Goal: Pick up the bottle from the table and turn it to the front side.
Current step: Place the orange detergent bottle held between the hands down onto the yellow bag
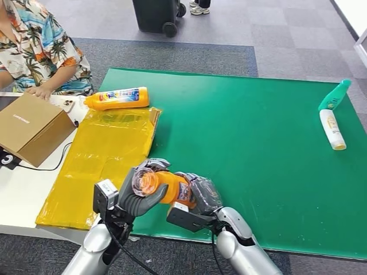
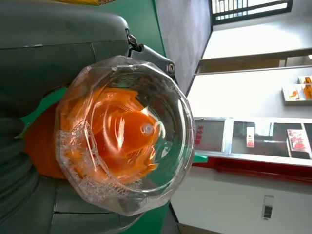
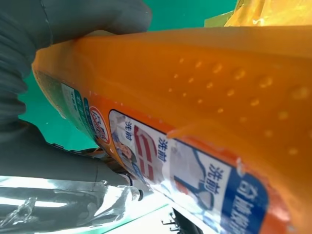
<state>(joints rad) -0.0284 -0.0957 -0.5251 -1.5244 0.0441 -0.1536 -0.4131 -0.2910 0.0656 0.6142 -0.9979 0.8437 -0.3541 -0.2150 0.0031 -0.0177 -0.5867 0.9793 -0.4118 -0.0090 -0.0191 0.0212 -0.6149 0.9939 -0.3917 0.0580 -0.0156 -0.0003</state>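
An orange bottle (image 1: 175, 187) with a clear cap (image 1: 143, 181) is held between both hands, low over the front edge of the green mat (image 1: 260, 160). It lies roughly level, cap pointing left. My left hand (image 1: 136, 197) grips the cap end. My right hand (image 1: 203, 195) holds the body at the base end. The left wrist view looks straight onto the clear cap (image 2: 125, 134), with the orange nozzle inside it and grey fingers (image 2: 55, 58) around it. In the right wrist view the bottle's orange side and blue-and-white label (image 3: 206, 161) run across, and the thumb (image 3: 92, 19) lies over it.
A second orange bottle (image 1: 117, 98) lies at the far end of a yellow plastic sheet (image 1: 99, 160). A cardboard box (image 1: 32, 127) and a seated person (image 1: 39, 51) are at the left. A green bottle (image 1: 335, 94) and a white one (image 1: 332, 129) lie far right.
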